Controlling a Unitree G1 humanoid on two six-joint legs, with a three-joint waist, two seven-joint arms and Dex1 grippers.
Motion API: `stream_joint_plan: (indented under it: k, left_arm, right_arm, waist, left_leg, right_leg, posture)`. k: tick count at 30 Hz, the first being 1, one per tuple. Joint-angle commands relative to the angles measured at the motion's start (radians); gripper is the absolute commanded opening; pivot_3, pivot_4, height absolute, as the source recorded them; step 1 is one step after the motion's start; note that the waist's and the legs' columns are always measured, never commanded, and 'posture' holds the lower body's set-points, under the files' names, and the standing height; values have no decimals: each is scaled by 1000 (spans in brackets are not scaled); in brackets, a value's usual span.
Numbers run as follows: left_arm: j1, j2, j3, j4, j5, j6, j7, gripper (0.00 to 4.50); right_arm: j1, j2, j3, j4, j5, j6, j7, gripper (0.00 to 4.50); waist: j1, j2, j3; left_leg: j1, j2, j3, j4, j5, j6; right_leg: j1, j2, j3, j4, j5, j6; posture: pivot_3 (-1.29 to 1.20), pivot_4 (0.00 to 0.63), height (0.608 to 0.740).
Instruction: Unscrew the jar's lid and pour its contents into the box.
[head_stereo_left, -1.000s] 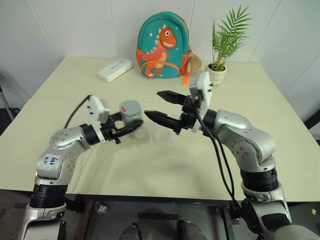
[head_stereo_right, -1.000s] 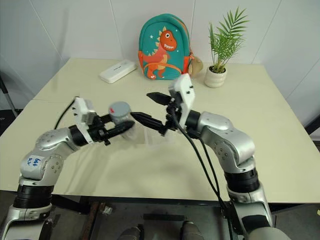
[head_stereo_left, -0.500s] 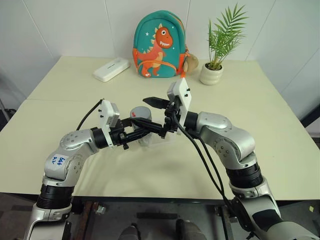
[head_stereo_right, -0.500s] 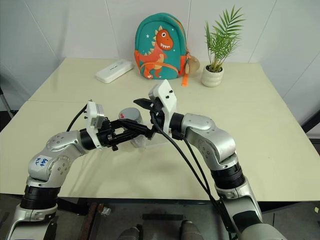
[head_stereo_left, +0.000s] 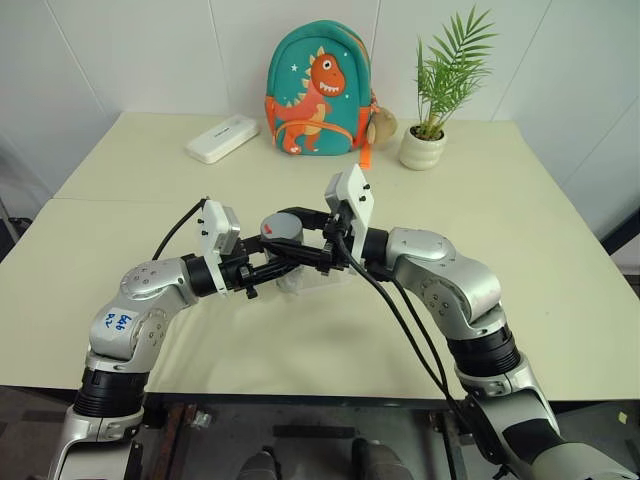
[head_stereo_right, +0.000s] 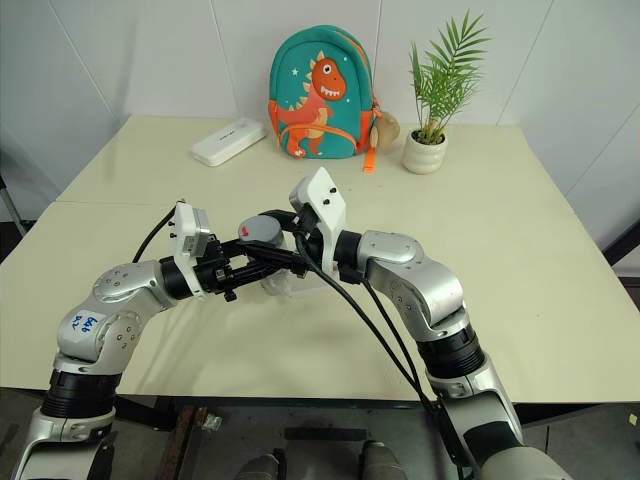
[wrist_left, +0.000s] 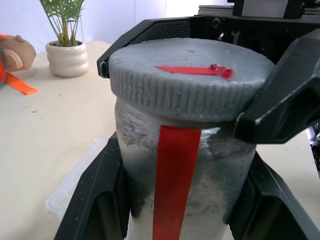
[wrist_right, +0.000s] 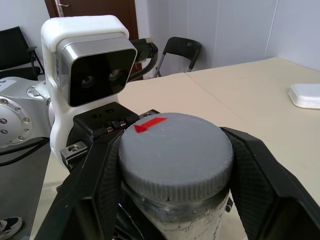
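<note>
Jaws — both closed on the same item. My left gripper (head_stereo_left: 268, 262) clamps the jar (wrist_left: 200, 165) round its body, fingers (wrist_left: 95, 200) pressed to either side; my right gripper (wrist_right: 172, 165) is clamped on the lid (wrist_right: 175, 147), one black finger (wrist_right: 260, 175) tight against each side of the ribbed rim.

Item 1, jar: upright, held above the table (head_stereo_left: 500, 230) approx. at centre front, betw. my two arms. See-through wall, cloudy inside; red strip runs down the side facing my left wrist cam. Contents — can't tell, wall too fogged.

Item 2, lid: grey, round, ribbed edge, red mark on top. Seated on the jar.

Item 3, box (wrist_left: 75, 180): clear shallow tray, rounded corner visible, lying on the table right under/just behind the jar.

Item 4, flat white case (head_stereo_left: 222, 138): far left part of table, well apart from the jar.

Item 5, backpack (head_stereo_left: 318, 90): teal w/ orange dinosaur, upright at the back edge, against the wall.

Item 6, potted plant (head_stereo_left: 430, 95): green fronds in a white ribbed pot, just right of the backpack, back of table.
</note>
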Motion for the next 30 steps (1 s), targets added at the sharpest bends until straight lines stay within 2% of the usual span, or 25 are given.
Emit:
stream_joint_plan:
  k: [1,3,7,12,17,23,28,29,30]
  left_arm:
    - [-8,22,-2,1,21,-46,-50,1972]
    - [-16,30,-12,25,26,-69,-92,1972]
    - [-55,35,-51,88,13,-92,-219,1972]
    - [-151,0,-118,228,80,-210,-326,1972]
    - [-191,-63,-147,263,73,-238,-356,1972]
    - [-186,-75,-120,251,72,-235,-334,1972]
    - [-186,-60,-111,257,105,-246,-323,1972]
    - [-188,-57,-110,262,117,-250,-317,1972]
    - [-192,-56,-106,268,126,-247,-306,1972]
  right_arm:
    - [-22,-2,-51,-29,24,-4,1,2571]
    - [-36,-39,-46,-25,38,-16,79,2571]
    - [-105,-172,-29,50,66,-91,399,2571]
    - [-187,-186,-22,183,98,-134,616,2571]
    - [-214,-158,-38,234,97,-174,664,2571]
    - [-216,-138,-61,250,96,-163,630,2571]
    - [-202,-136,-76,255,76,-173,607,4227]
    - [-200,-134,-81,260,72,-178,598,4475]
    - [-198,-134,-86,265,72,-177,593,4475]
  waist:
    - [0,0,0]
    - [1,0,0]
    - [3,0,0]
    - [-2,0,0]
    - [-3,0,0]
    - [1,1,0]
    - [0,1,0]
    - [1,1,0]
    - [1,1,0]
  left_leg:
    - [0,0,0,0,0,0]
    - [0,0,0,0,0,0]
    - [-1,0,0,1,0,0]
    - [-1,0,0,1,0,0]
    - [-1,0,0,1,0,0]
    - [-12,0,1,4,0,0]
    - [-11,0,1,4,2,-2]
    - [-10,0,1,4,2,-2]
    - [-10,0,1,4,2,-2]
  right_leg:
    - [0,0,0,0,0,0]
    - [0,0,0,0,0,0]
    - [0,0,0,-1,0,0]
    - [0,1,0,-1,0,1]
    - [-1,1,0,-1,0,1]
    - [-14,1,1,11,0,1]
    - [-14,1,1,11,0,0]
    - [-14,1,1,12,0,0]
    - [-14,1,1,12,0,0]
  posture:
    - [0,150,740]
    - [0,150,740]
    - [0,150,740]
    - [0,150,740]
    - [0,150,740]
    - [0,150,740]
    - [0,150,740]
    - [0,150,740]
    - [0,150,740]
